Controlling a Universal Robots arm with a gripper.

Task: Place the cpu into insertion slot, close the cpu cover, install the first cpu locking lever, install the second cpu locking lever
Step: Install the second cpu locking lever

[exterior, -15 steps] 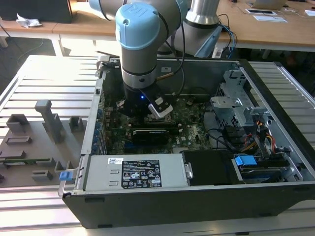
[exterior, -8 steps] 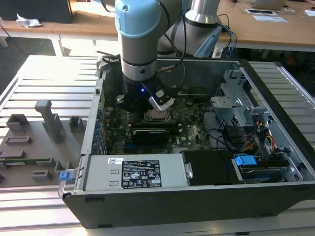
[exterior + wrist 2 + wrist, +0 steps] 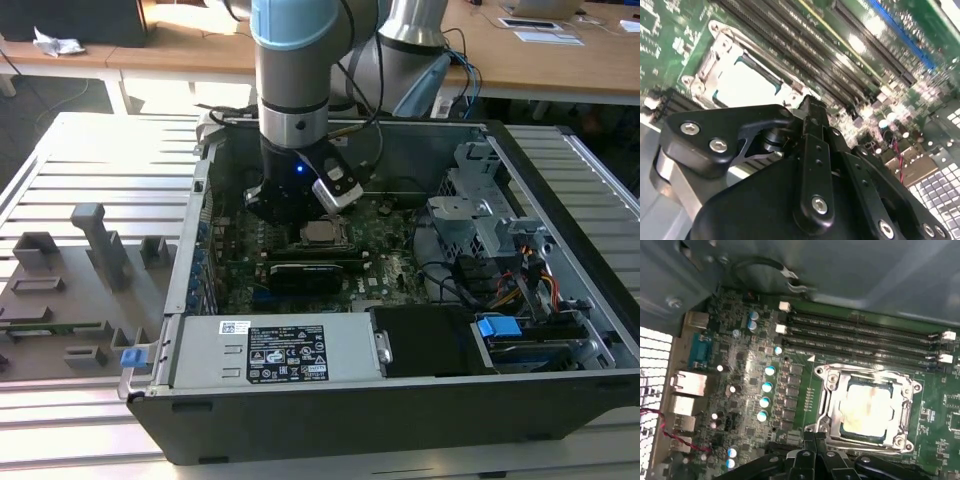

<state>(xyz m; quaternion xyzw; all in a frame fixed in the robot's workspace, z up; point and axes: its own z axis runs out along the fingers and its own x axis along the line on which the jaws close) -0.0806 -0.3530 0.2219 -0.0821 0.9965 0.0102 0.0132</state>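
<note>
- Wooden desks run across the back of the room, and in front of them an open computer case (image 3: 560,300) lies on a ribbed metal table (image 3: 90,150), laid flat probably so the arm can come straight down onto the motherboard (image 3: 395,270).
- Seen from outside, the gripper (image 3: 290,205) hangs low inside the case, just at 9 o'clock of the insertion slot (image 3: 322,234) and near it, though whether it touches anything there is hard to judge.
- The cpu (image 3: 867,407) already sits in the slot, its pale metal top showing through the window of the cpu cover (image 3: 826,400), which lies flat around it; in the second wrist view the cpu (image 3: 747,82) and cover (image 3: 710,62) look the same.
- In both wrist views the gripper's dark fingers (image 3: 812,150) appear pressed together with nothing pinched between them, the tips pointing toward the cover's near edge (image 3: 812,437).
- I cannot make out the locking levers clearly, so whether either one is latched stays unsettled; glare washes out the chip's surface.
- Long memory slots (image 3: 865,337) lie at 12 o'clock of the socket in the first wrist view.
- Grey moulded fixtures (image 3: 100,245) sit on the table toward the exterior view's left, well apart from the work.
</note>
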